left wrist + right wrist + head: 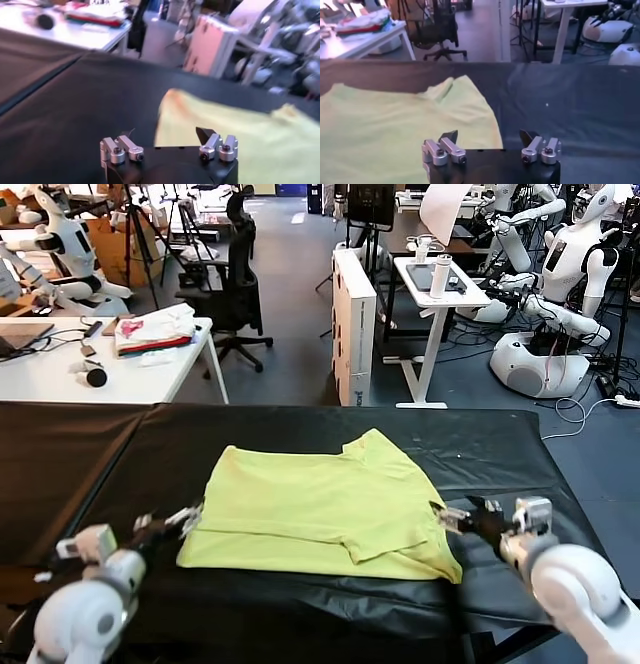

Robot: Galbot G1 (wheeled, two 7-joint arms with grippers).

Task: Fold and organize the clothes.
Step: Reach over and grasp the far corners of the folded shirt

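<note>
The lime-yellow T-shirt (325, 514) lies folded into a rough rectangle on the black table cover (120, 454), near the middle of the work surface and toward the robot. One sleeve and the collar edge show along its far side.

The left gripper (185, 520) sits just beside the middle of the shirt's left edge, low over the cover. Its fingers (122, 148) stand spread apart and hold nothing.

The right gripper (450, 517) sits at the shirt's right edge, about midway along it. Its fingers (445, 148) are likewise spread and empty, with no cloth between them.

Behind the work surface stands a white table (60, 374) carrying a pile of white, pink and red cloth (155, 329).
</note>
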